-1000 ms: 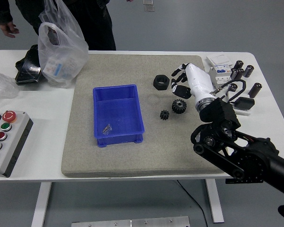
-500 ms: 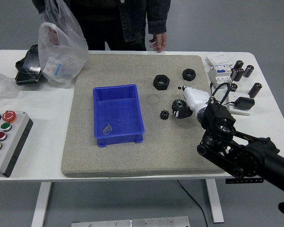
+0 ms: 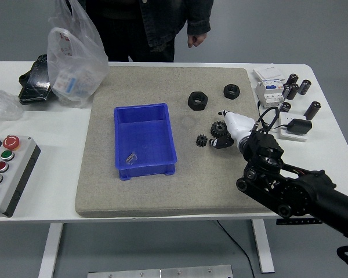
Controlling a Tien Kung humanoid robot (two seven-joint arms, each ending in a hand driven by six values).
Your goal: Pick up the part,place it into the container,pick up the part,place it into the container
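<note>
Right hand [image 3: 225,134] set at larger gear [image 3: 218,127], frame centre-right; fingers curled around it, grasp unconfirmed. Smaller gear [image 3: 201,140] just left. Bin [image 3: 144,141] further left.

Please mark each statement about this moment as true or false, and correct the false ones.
1. The blue container is completely empty. False: a small metallic part lies in its near left corner.
2. The right hand is at the larger black gear. True.
3. Two black hex nuts lie on the grey mat. True.
4. The small black gear is inside the container. False: it lies on the mat, right of the container.
5. The control box with coloured buttons is at the right table edge. False: it is at the left edge.
</note>
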